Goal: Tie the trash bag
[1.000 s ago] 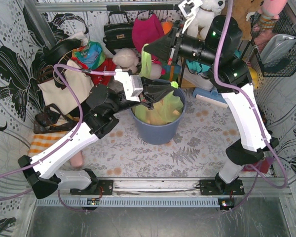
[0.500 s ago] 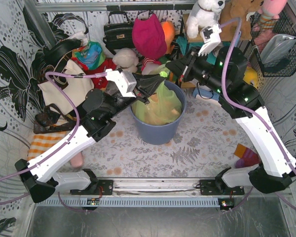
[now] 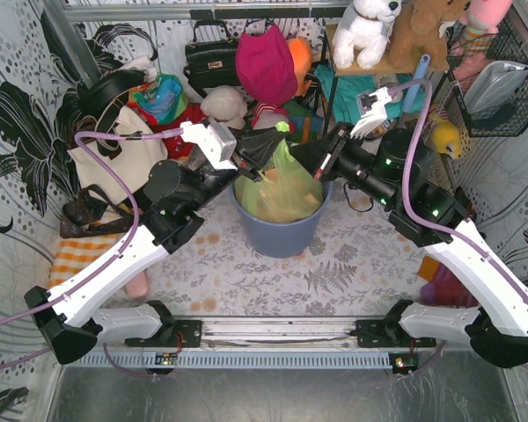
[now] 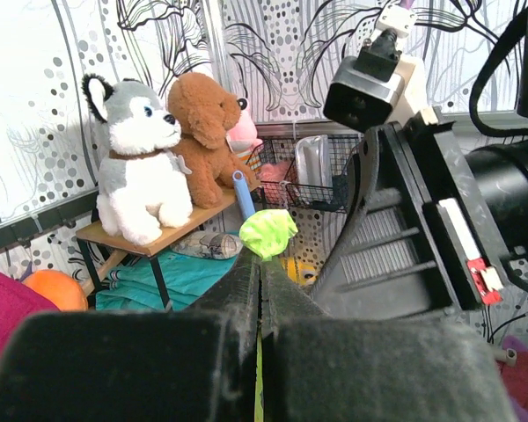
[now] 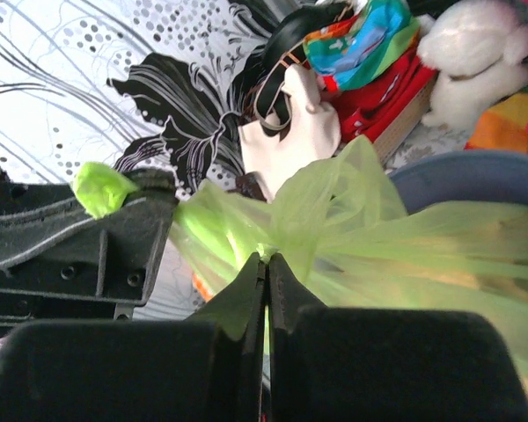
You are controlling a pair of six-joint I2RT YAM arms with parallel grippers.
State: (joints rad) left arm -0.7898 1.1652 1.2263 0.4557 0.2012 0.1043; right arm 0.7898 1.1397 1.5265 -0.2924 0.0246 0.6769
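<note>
1. Nearest, both arm bases are bolted to a metal rail (image 3: pixel 282 332) at the edge of the floral-patterned tabletop (image 3: pixel 352 264).
2. Mid-table, between the two arms, stands a blue-grey round bin (image 3: pixel 282 236). The trash bag (image 3: pixel 286 189) sits inside it. Its light-green film is drawn up above the rim to a peak, and orange-tan paper shows through lower down.
3. The left gripper (image 3: pixel 275 139) reaches in over the bin's far-left rim with its jaws pressed fully together on a pinch of the bag. In the left wrist view a small green tuft (image 4: pixel 268 233) of film pokes out just past the closed left gripper (image 4: pixel 261 264).
4. The right gripper (image 3: pixel 301 158) comes in from the right, its tip a little lower than the left one's, just under the bag's peak. Whether the two touch cannot be told. In the right wrist view the right gripper (image 5: pixel 266 264) is clamped tight on the film, which gathers into a crumpled bunch just beyond the fingertips. The rest of the trash bag (image 5: pixel 378 229) spreads towards the bin's rim (image 5: pixel 458 171).
5. Farthest back, clutter lines the wall:
   - a white tote bag (image 3: pixel 114 158)
   - a black handbag (image 3: pixel 209 57)
   - a plush husky (image 4: pixel 141 167)
   - a brown teddy bear (image 4: pixel 207 123)
   - a wire basket (image 3: pixel 502 79)
</note>
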